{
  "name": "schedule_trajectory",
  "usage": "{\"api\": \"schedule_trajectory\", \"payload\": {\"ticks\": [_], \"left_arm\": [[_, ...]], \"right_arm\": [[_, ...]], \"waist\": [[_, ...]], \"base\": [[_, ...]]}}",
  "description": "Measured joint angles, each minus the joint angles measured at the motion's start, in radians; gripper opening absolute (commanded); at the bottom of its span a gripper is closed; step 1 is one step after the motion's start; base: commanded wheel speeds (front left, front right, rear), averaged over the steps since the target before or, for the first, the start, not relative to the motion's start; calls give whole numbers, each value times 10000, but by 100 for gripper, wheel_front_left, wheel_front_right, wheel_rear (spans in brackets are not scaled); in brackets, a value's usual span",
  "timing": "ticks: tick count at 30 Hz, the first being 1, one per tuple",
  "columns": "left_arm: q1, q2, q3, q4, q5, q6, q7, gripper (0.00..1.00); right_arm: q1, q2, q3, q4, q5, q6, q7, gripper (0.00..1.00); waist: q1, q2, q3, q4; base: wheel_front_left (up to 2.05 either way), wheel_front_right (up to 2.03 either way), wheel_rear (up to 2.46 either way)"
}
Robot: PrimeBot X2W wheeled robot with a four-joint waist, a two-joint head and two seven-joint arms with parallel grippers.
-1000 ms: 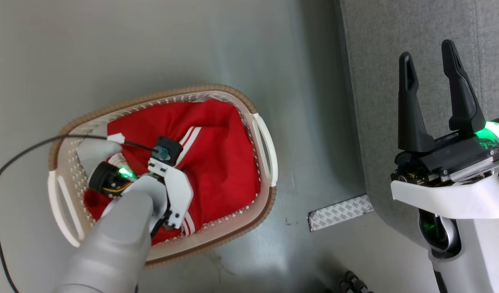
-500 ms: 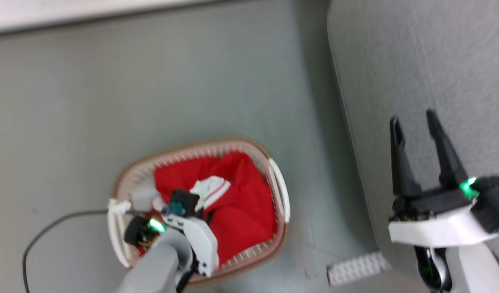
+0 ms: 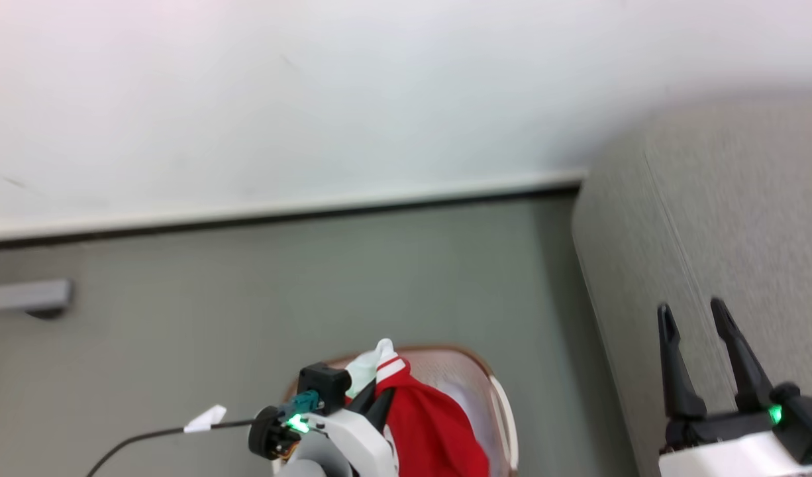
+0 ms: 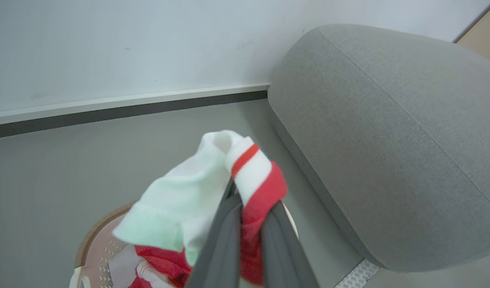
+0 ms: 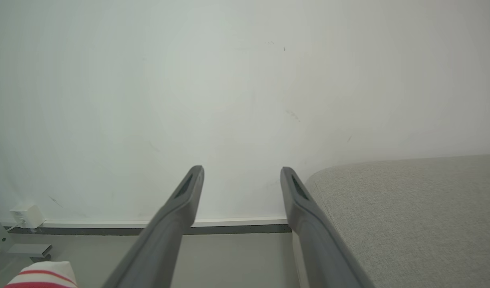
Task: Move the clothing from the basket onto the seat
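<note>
Clothing (image 4: 177,200) in left tool (image 4: 249,216): striped cuff up, length hanging down.

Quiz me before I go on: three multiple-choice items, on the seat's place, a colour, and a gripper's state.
1. The seat stands on which side of the basket? A) robot's left B) robot's right C) beneath it
2. The clothing in the left gripper is red with what trim? A) white B) blue C) black
3. The right gripper is: A) open, empty B) shut on clothing C) shut on basket
1 B: head view has it at the basket's right. 2 A: a white cuff hangs over the left fingers. 3 A: right fingers apart, nothing between.
</note>
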Motion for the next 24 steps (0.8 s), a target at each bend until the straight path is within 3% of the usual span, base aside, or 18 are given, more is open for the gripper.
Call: {"api": "schedule_trajectory", "payload": {"ticks": [10, 18, 24], "left_arm": [[1239, 387, 464, -2803, 167, 826, -15, 0], [1739, 1147, 876, -4961, 207, 1415, 184, 0], [1895, 1624, 1012, -6253, 192, 1678, 763, 0]], "right_arm": [[966, -123, -328, 12, 2, 0, -2, 100], [1302, -180, -374, -42, 2, 0, -2, 100], [1432, -671, 65, -50, 119, 0, -2, 100]], "waist": [[1, 0, -1775, 850], [2, 0, -2385, 1034], [3, 1, -2607, 1070]], "base": [[0, 0, 0], [0, 0, 0], [0, 0, 0]]}}
